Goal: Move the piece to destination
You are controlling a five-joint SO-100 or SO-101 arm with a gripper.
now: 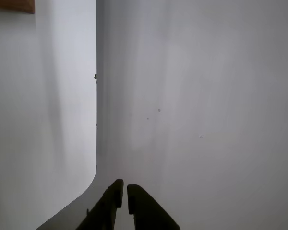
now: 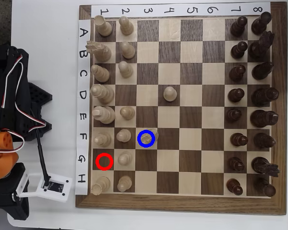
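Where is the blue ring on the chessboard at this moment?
In the overhead view, the blue ring lies at row F, column 3, around a pale piece. A pale pawn stands on the square just left of it.

The arm (image 2: 9,115) beside the board was mostly black plastic, built of blocky, angular segments with matte faces. Red, white and black wires looped in thin bundles over its upper links, and one thicker black cable (image 2: 42,160) ran down to a small white housing (image 2: 50,187) carrying a dark rectangular panel (its markings were too small to read). An orange part (image 2: 2,155) with a rounded surface stood out among the dark ones. Seen in the wrist view, the gripper (image 1: 123,189) had two dark, nearly black fingers (image 1: 143,208), long and tapering, with smooth flat inner edges.
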